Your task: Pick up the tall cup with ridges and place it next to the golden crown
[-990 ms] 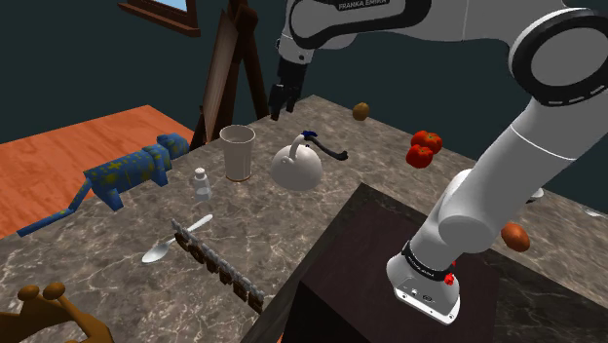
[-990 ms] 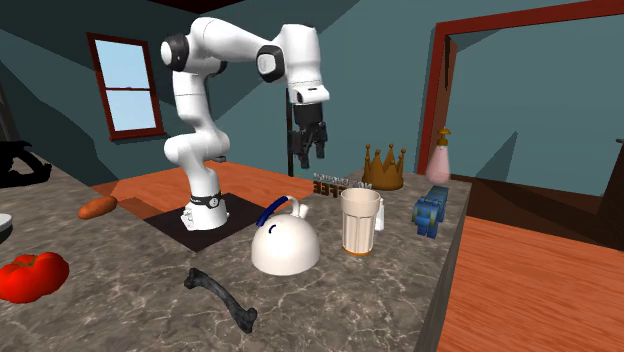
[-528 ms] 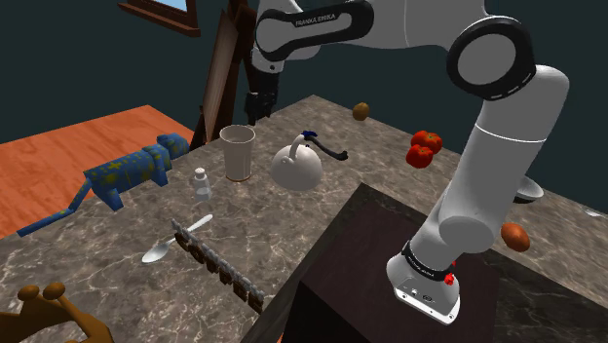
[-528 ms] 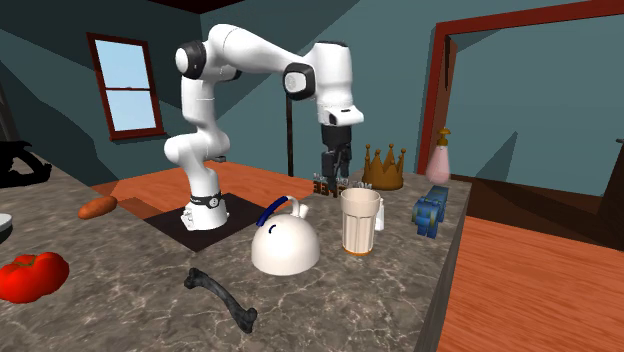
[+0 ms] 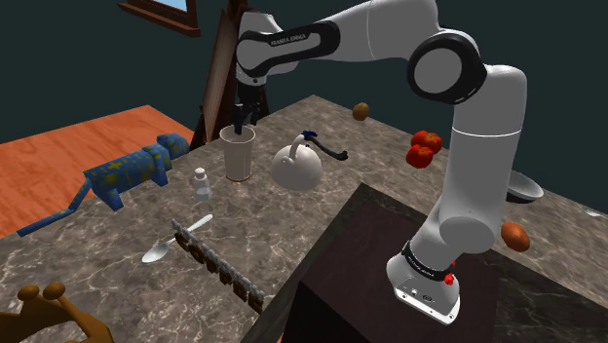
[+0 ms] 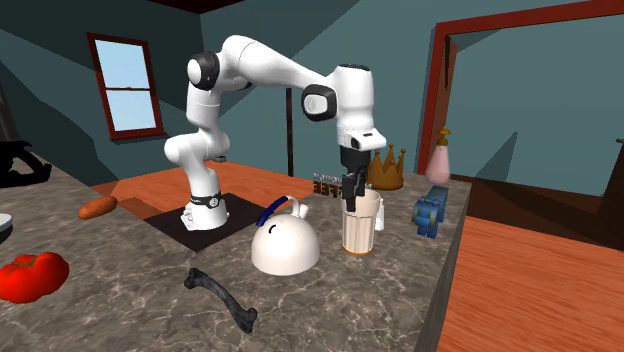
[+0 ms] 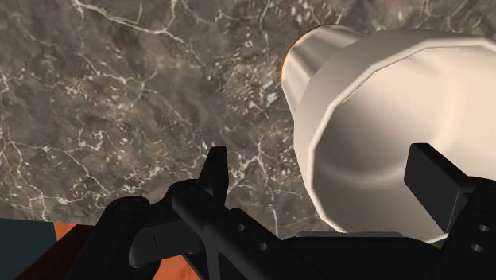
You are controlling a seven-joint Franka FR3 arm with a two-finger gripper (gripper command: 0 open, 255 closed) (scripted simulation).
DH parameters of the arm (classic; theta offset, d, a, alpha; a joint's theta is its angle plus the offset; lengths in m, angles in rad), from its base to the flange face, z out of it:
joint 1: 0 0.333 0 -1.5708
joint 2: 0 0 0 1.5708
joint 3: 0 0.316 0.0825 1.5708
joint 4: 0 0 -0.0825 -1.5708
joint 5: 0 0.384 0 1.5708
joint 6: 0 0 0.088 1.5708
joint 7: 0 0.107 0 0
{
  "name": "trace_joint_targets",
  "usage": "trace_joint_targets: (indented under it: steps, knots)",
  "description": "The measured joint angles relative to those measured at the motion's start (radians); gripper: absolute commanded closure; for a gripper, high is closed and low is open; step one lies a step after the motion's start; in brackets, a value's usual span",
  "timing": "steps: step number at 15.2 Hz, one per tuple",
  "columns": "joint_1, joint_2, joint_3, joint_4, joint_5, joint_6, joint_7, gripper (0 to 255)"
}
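Observation:
The tall cream cup (image 5: 237,156) stands upright on the marble counter, next to a white kettle (image 5: 295,168). My gripper (image 5: 241,119) hangs just above its rim, open. In the second exterior view the gripper (image 6: 352,190) reaches down to the top of the cup (image 6: 360,225). In the wrist view the gripper (image 7: 324,179) straddles the wall of the cup (image 7: 381,119): one finger (image 7: 216,171) outside it, the other over its mouth. Nothing is held. The golden crown (image 6: 384,168) sits behind the cup; in the shoulder view the crown (image 5: 49,312) is at the lower left corner.
A blue spotted toy (image 5: 127,175), a small bottle (image 5: 201,182), a spoon (image 5: 175,241) and a dark row of letters (image 5: 219,266) lie between cup and crown. Tomatoes (image 5: 423,148) lie at the far right. A black bone (image 6: 222,298) and a pink dispenser (image 6: 440,158) are also on the counter.
The arm has swung across the counter to the cup and lowered, bringing the gripper from above the kettle's side down to the cup's rim. The fingers stayed open.

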Motion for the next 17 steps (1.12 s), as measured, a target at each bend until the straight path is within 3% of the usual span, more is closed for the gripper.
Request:
trace_joint_targets:
  steps: [10,11,17]
  knots:
    - [0.003,0.023,0.001,-0.028,0.001,0.051,-0.001,0]
    - [0.003,0.023,0.001,-0.028,0.001,0.051,-0.001,255]
    - [0.002,0.022,0.001,-0.028,0.001,0.052,-0.001,255]
